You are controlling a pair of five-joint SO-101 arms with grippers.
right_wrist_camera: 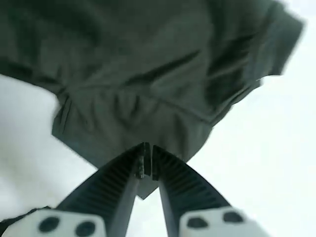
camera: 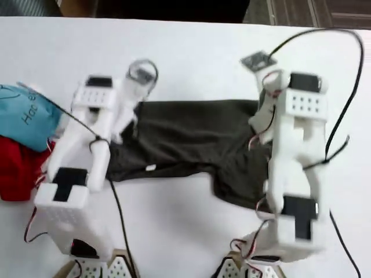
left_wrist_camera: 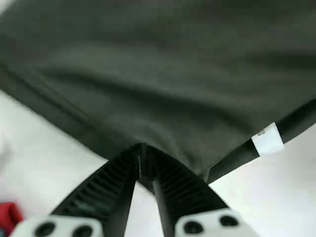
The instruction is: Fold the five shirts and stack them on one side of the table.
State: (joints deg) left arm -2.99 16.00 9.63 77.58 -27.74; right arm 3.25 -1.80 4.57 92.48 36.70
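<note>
Spanning the high view: white table, dark floor beyond its far edge. Dark olive cloth shirt lies rumpled mid-table between the arms. Blue cloth shirt and red cloth shirt are bunched at the table's left edge. Left jaws pinched closed on the olive shirt's edge; right jaws likewise on another edge.

You're working on a plain white tabletop. Past its far edge you can see a dark strip of floor, a tan patch and a grey ribbed surface.
</note>
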